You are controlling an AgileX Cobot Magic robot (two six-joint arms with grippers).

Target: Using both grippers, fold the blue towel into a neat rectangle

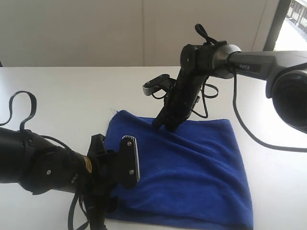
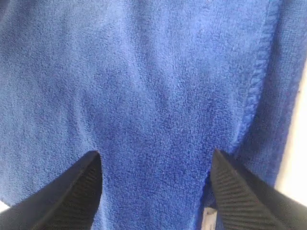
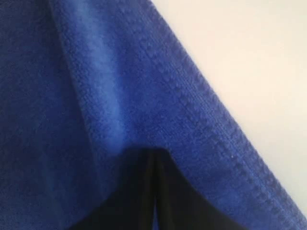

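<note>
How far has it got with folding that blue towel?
Done: the royal-blue fuzzy towel lies on the white table as a rough rectangle, doubled layers showing at its near edge. In hand: the left tool hangs open above it; the right tool, shut, seems to pinch the far edge. Left: smoothing the wrinkle, perhaps another fold.

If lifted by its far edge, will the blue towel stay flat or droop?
Probably droops: the blue towel ripples softly by the right hand. Its fuzzy pile likely resists slipping. Pushed, it would probably bunch.
</note>
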